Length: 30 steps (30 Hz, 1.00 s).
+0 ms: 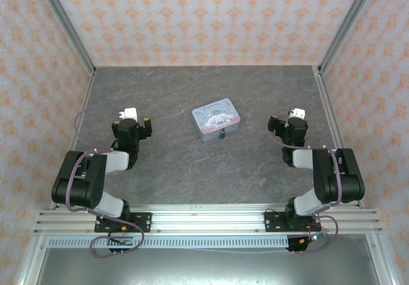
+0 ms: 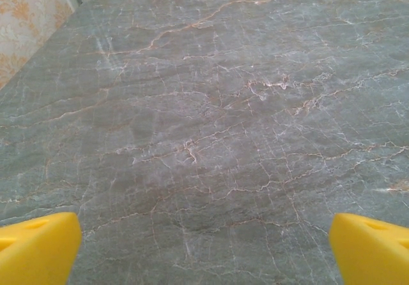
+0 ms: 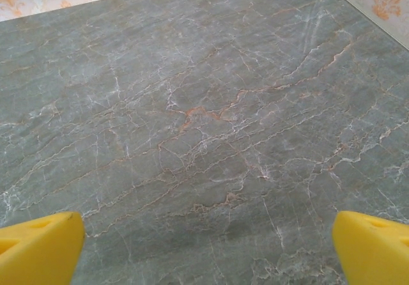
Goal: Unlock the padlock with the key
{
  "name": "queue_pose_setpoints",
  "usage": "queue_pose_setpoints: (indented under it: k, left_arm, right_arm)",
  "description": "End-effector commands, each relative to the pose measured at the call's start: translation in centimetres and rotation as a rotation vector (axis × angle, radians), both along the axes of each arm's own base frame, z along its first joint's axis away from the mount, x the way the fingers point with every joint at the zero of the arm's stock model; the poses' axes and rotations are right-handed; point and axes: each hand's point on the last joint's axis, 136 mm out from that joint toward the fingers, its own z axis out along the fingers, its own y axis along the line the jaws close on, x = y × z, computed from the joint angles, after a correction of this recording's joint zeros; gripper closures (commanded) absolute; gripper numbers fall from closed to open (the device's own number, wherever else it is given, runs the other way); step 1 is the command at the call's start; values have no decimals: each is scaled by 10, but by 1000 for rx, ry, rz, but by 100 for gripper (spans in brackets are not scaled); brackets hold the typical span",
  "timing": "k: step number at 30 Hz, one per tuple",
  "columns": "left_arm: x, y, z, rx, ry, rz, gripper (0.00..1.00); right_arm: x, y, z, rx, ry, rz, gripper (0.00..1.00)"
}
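At the near edge of the tin (image 1: pixel 215 114) sits the padlock (image 1: pixel 222 133); your left gripper (image 2: pixel 204 250) and right gripper (image 3: pixel 208 250) gape empty, so approach low.

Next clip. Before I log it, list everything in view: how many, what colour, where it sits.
tin: one, pale blue with a cartoon print, mid-table between the two arms, turned slightly askew.
padlock: one, tiny, dark teal, at the tin's near edge.
table: one, grey marbled with pale and rusty veins.
walls: three sides, peach floral pattern, with metal corner posts.
rail: one, silver aluminium, along the table's near edge, carrying both bases.
left arm: one, black and grey, folded at the left.
right arm: one, black and grey, folded at the right.
left gripper: one, yellow jaws open, above bare table.
right gripper: one, yellow jaws open, above bare table.
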Motion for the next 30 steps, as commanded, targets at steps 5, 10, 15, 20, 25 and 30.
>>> queue_pose_setpoints:
  k: [5,10,15,20,25,30]
  left_arm:
    - [-9,-4,75,-86,-49,24,0]
    - [-29,-29,95,-286,6,1,0]
    - [-56,-79,90,-445,79,-86,0]
    - [-78,-110,73,-646,81,-109,0]
    - [-88,-123,69,-698,86,-146,0]
    - [-90,-125,73,-663,105,-170,0]
  right_arm:
    - [-10,7,52,100,62,-8,1]
    - [-46,45,61,256,197,65,8]
    - [-111,71,42,342,438,34,21]
    - [-187,79,16,368,666,-15,32]
    - [-212,88,4,378,748,-57,38]
    - [-231,89,-28,353,878,-111,42]
